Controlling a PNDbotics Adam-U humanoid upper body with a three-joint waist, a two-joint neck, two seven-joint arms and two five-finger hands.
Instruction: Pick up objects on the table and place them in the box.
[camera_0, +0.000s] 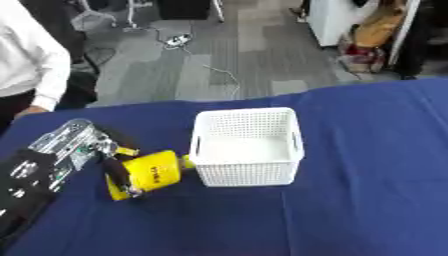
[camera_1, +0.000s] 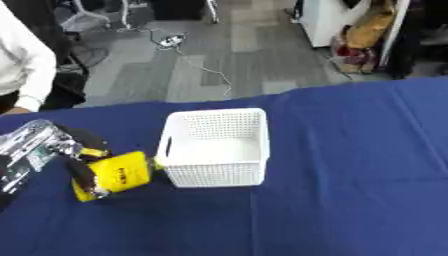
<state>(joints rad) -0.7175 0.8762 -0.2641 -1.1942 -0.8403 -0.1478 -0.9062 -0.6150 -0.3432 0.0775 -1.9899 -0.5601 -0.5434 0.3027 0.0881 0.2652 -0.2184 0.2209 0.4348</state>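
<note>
The left hand (camera_0: 109, 160) enters from the lower left, its fingers curled round a yellow bottle (camera_0: 149, 172). Dark fingers cross the bottle's left end and near face. The right hand appears in neither view.

The bottle is at the table's (camera_0: 367, 200) left side, just beside the box (camera_0: 247, 146), its right end close to or touching the box's left wall. Whether it rests on the cloth or is lifted clear cannot be determined. Its long axis runs roughly left to right, tilted: the left end lies nearer the robot, the right end points up and toward the box. The printed face is turned upward.

Step in hand, by judgement: the grasp is made and the transfer is beginning; the bottle is not yet in the box.

Next move, by judgement: raise the bottle above the rim, carry it right over the opening, then release. The wall stands close, so lift must precede sideways travel.

The box is white, perforated, upright, and appears empty.
</note>
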